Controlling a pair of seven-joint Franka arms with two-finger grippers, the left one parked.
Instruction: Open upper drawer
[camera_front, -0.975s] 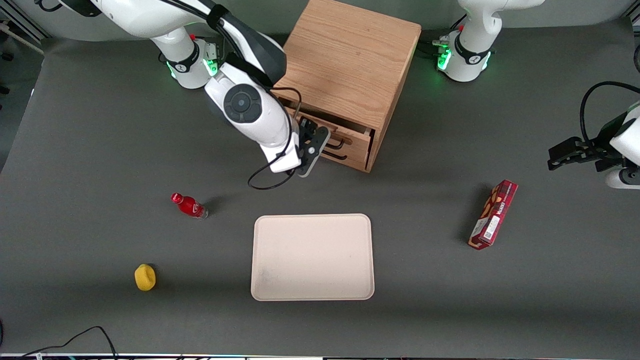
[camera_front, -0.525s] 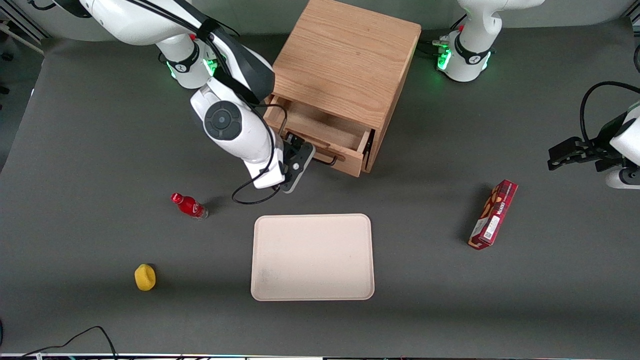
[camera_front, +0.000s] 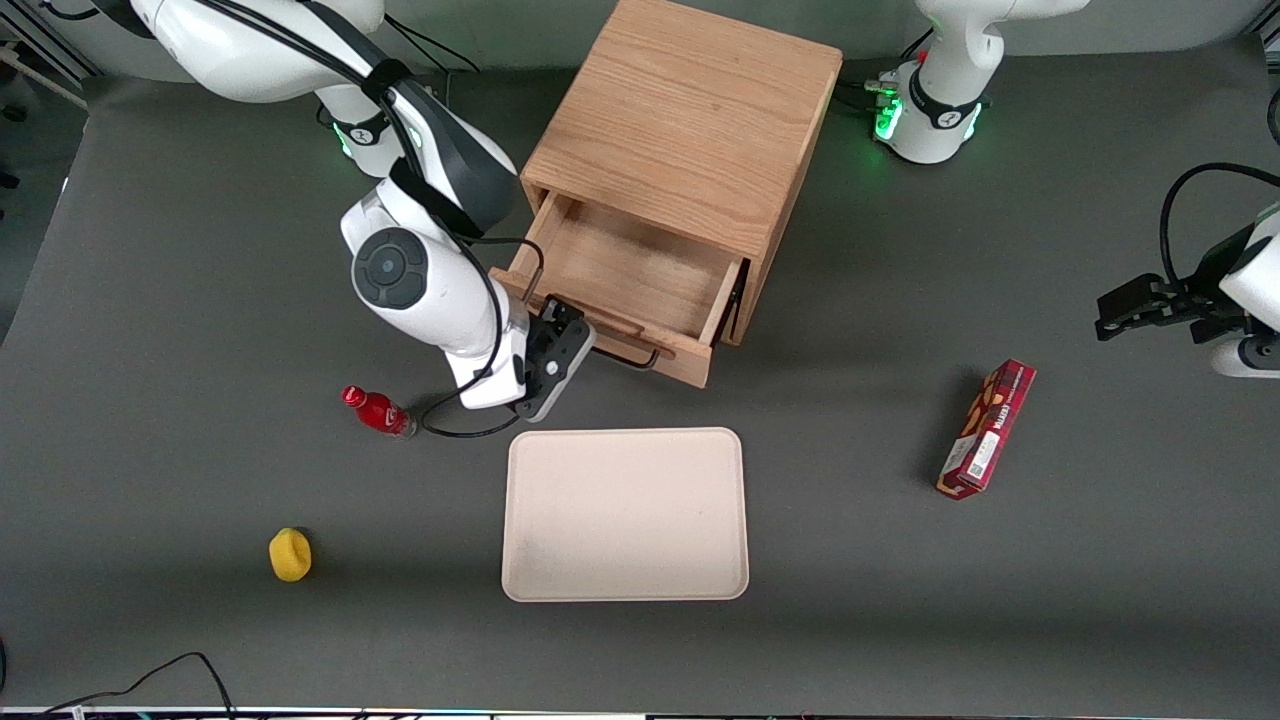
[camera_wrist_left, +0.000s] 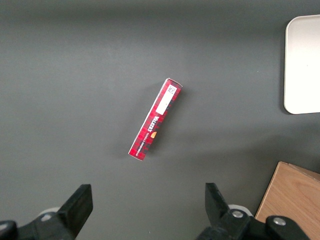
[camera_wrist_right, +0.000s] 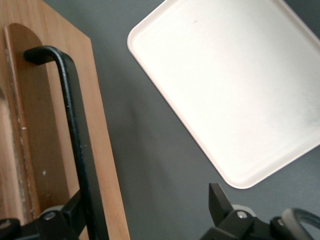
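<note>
The oak cabinet stands at the back of the table. Its upper drawer is pulled well out toward the front camera, and its bare wooden inside shows. Its black bar handle runs along the drawer front. My right gripper is at the handle's end nearest the working arm. In the right wrist view the gripper is open. One finger lies against the handle bar on the drawer front. The other finger is out over the grey table. The lower drawer is hidden under the open one.
A cream tray lies nearer the front camera than the drawer, and also shows in the right wrist view. A small red bottle lies close beside my wrist. A yellow object lies nearer the camera. A red box lies toward the parked arm's end.
The upper drawer has slid from nearly shut to well out toward the front camera. My gripper moved with the handle, toward the camera and the red bottle.
</note>
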